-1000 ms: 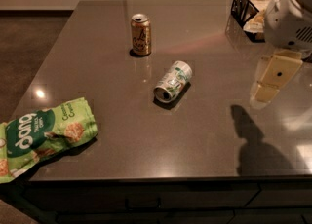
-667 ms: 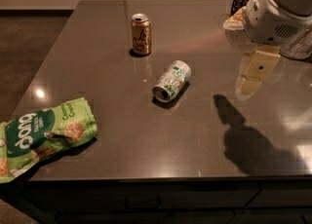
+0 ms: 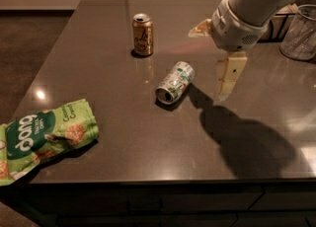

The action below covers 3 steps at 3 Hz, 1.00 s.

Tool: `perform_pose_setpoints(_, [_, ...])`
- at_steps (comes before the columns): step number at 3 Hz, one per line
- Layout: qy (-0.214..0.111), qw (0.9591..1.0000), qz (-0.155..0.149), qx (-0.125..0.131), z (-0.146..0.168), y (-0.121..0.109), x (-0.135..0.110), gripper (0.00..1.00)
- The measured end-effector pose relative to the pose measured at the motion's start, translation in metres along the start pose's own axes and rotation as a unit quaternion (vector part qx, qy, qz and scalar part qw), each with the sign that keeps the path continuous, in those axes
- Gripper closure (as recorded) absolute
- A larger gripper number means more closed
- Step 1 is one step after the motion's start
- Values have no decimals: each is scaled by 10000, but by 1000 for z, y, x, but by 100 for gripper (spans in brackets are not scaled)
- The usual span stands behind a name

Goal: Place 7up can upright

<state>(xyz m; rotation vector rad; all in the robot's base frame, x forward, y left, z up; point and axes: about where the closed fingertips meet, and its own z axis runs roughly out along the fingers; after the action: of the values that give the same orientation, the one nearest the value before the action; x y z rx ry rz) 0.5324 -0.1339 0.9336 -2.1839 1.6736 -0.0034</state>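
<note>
The 7up can (image 3: 175,82) lies on its side on the table (image 3: 113,122), not standing up yet. Its long way runs from the near left, where one silver end faces the camera, to the far right. That far end points toward the gripper (image 3: 230,77). The gripper hangs in the air just to the right of the can, close but not touching it, and it holds nothing. The gripper is wide open. I think it must go left and down to reach the can, and grab it across its round middle. Farther left and back from the gripper, a gold-brown can (image 3: 142,34) stands up, well away. Far to the left and near the front edge lies a green snack bag (image 3: 47,136). To the right of the gripper, at the back, sits a wire basket (image 3: 300,33). The table top is dark, smooth and shiny, so the can could roll.
</note>
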Motion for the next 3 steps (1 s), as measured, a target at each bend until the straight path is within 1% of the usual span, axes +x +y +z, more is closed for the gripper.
perform_pose_setpoints(1, [-72,9944,-1047,-142,35,-16,-10,0])
perform_pose_setpoints(2, [-78,9832,-1798,-311,57,-28,-19,0])
perform_pose_setpoints(3, [-67,9700,-2336,-662,71,-33,-27,0])
